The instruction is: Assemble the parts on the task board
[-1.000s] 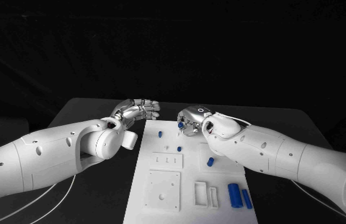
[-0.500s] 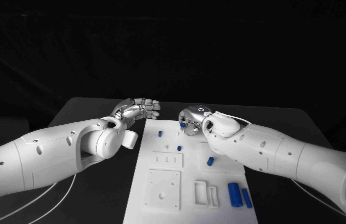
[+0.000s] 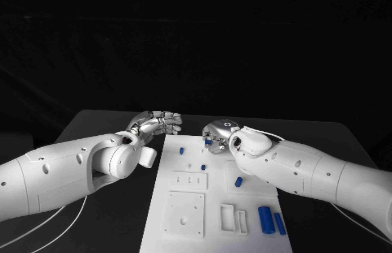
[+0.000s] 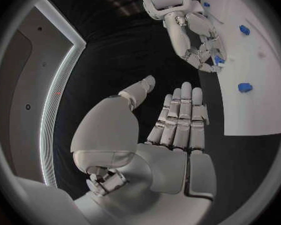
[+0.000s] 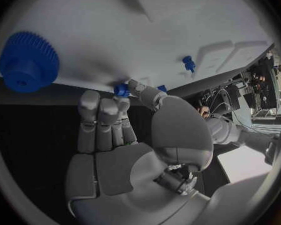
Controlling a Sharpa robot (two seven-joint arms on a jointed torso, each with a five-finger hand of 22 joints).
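Two hands at the board's far end, one pinching a blue part

Largest first: the white task board (image 3: 214,208) lies lengthwise on the black counter (image 3: 106,123). Both white arms reach to its far end.

The right hand (image 3: 217,137) hangs over the board's far right corner, thumb and fingertip pinching a small blue part (image 5: 121,90) — seen close in the right wrist view, just off the board's edge. The left hand (image 3: 155,123) hovers beside the board's far left corner with fingers held out, holding nothing; its wrist view shows them straight and side by side.

A blue gear (image 5: 26,61) sits on the board. Two blue cylinders (image 3: 270,219) lie near its nearer right end.

Little has changed since a second ago — the pinched part has barely shifted.
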